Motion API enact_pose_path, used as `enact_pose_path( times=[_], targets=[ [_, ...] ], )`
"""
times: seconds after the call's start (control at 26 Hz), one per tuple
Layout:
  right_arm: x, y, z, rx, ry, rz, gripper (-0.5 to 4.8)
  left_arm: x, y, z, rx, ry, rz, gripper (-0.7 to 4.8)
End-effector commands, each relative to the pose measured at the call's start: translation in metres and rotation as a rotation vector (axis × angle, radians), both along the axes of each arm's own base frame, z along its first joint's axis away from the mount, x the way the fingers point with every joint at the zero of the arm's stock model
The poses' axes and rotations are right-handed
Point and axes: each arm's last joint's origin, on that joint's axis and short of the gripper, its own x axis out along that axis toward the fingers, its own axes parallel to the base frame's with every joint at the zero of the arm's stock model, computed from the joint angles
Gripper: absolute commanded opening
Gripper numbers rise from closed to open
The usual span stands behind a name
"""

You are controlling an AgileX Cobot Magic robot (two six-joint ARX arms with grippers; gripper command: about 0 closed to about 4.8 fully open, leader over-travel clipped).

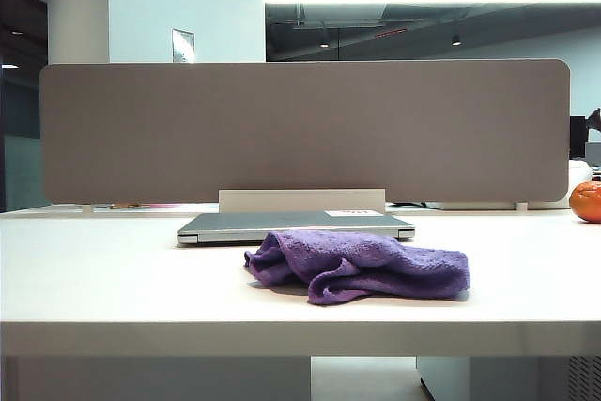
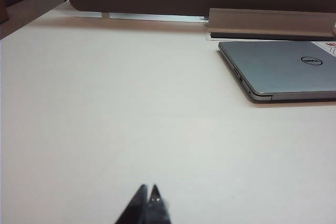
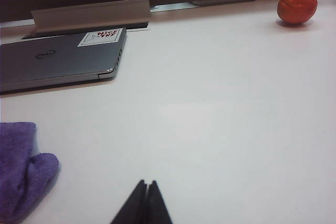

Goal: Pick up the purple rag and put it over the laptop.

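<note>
purple rag (image 1: 362, 266): crumpled, long axis across the table (image 1: 113, 279), just in front of the closed laptop (image 1: 296, 225) | left gripper (image 2: 148, 192): fingers pressed together, empty, laptop well ahead | right gripper (image 3: 145, 186): fingertips together, empty, rag beside it, orange (image 3: 297, 5) far ahead

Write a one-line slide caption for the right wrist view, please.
Shut right gripper above white table; purple rag beside it, closed laptop and orange fruit beyond.
</note>
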Motion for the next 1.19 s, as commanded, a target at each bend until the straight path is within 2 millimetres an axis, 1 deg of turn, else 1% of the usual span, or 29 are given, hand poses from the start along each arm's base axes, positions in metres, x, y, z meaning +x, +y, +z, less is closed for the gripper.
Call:
enact_pose_path(
  times=[0.04,0.92,1.11,1.19],
  targets=[
    [0.0,0.0,0.0,-0.004,-0.008,-0.004,0.22,0.0,0.0,0.001,0.004,-0.007,-0.001,-0.06],
    [0.0,0.0,0.0,-0.003,-0.007,-0.001,0.22,0.0,0.0,0.003,-0.002,-0.022,0.002,-0.06],
    [0.0,0.0,0.0,-0.002,-0.009,-0.001,0.22,0.0,0.0,0.011,-0.189,-0.095,-0.004,-0.06],
    [0.0,0.0,0.0,0.003,-0.008,0.013,0.22,-0.001,-0.002,0.017,-0.201,-0.124,-0.047,-0.06]
  ],
)
